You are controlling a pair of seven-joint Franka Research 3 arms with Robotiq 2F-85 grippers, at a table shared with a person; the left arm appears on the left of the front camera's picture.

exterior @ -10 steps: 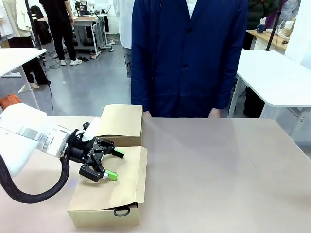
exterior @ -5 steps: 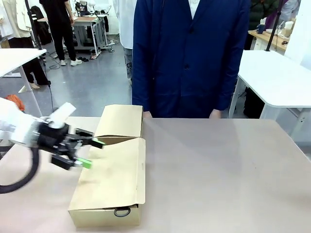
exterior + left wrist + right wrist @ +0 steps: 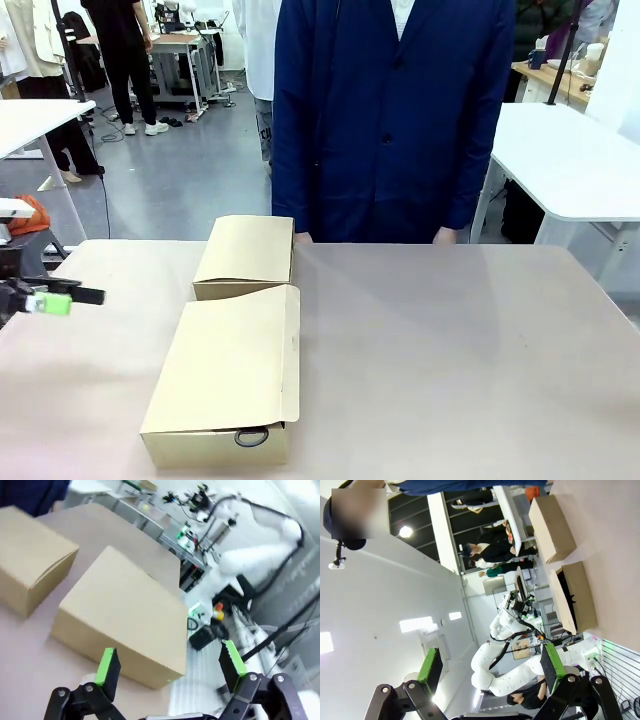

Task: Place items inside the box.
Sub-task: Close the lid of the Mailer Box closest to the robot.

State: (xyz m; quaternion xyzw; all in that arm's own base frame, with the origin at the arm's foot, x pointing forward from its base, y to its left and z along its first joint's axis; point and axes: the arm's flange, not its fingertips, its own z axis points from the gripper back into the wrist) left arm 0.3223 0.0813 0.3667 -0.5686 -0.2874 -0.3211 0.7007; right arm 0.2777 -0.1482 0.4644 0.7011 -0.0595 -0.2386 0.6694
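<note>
A: Where is the box (image 3: 228, 375)?
B: Lower left of centre in the front view, flaps shut, a black loop (image 3: 251, 436) poking out at its near edge. A second box (image 3: 246, 256) sits just behind it.
A: And the left gripper (image 3: 50, 300)?
B: At the far left edge, fingers spread wide, holding nothing.
A: The right gripper (image 3: 490, 672)?
B: Fully open too, empty, pointing off the table.

The cardboard box (image 3: 225, 375) lies on the counter (image 3: 450, 350), lid flap folded down over it; a black loop (image 3: 251, 436) peeks out at its near end.
</note>
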